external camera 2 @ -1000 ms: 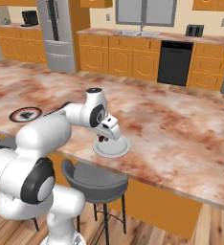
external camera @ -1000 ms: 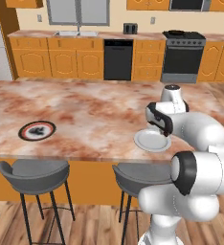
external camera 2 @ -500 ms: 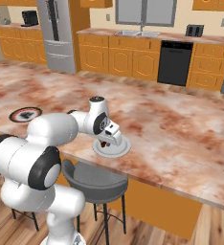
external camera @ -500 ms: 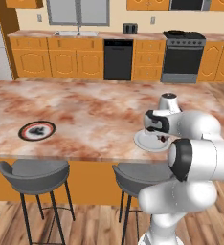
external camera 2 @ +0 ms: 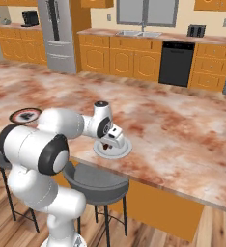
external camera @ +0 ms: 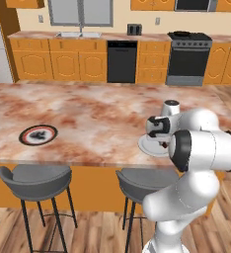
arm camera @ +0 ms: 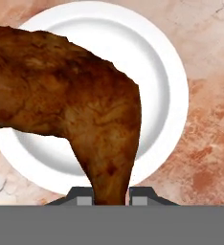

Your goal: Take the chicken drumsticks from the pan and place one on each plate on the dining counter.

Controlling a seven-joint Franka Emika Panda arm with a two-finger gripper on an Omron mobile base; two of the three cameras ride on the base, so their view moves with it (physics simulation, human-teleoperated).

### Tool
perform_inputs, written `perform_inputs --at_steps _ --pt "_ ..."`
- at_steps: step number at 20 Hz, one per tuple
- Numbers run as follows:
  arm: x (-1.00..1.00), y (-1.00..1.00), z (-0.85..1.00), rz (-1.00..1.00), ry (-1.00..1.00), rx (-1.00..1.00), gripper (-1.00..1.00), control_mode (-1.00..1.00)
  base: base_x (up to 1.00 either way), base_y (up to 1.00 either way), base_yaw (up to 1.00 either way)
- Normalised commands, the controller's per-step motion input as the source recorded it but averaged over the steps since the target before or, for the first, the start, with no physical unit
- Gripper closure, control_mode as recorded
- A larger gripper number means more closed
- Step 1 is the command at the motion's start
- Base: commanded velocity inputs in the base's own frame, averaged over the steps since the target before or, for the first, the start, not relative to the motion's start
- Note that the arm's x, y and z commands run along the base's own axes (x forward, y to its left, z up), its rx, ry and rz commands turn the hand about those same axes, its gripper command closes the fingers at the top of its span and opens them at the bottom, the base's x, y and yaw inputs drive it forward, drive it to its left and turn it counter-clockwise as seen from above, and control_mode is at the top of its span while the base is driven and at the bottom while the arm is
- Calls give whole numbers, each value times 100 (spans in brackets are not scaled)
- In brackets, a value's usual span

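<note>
On the long reddish-brown marbled stone dining counter [external camera: 88, 118] sits a plain white round plate [arm camera: 173, 86]. Above it the two-finger gripper [arm camera: 112, 197] clamps a dark brown club-shaped chicken drumstick [arm camera: 75, 110], its narrow end between the fingertips.

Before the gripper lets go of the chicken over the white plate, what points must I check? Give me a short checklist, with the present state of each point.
1. Gripper shut on the drumstick: ok, the fingertips clamp its thin end.
2. Drumstick over the white plate: ok, the hand view shows the plate directly behind it.
3. White plate free of other food: ok, its visible surface is bare.
4. Plate fully on the dining counter: ok, though it lies close to the near edge.
5. Drumstick touching the plate: cannot tell, the gap under it is hidden.
6. Other plate already served: ok, a dark piece lies in its centre.
</note>
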Motion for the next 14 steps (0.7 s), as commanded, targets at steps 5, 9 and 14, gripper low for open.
perform_inputs --at_steps 5,9,14 --pt "34 0 -17 1 0 2 100 -100 0 0 0" --pt "18 0 -18 0 0 1 100 -100 0 0 0" --pt "6 1 -18 0 0 0 100 -100 0 0 0"
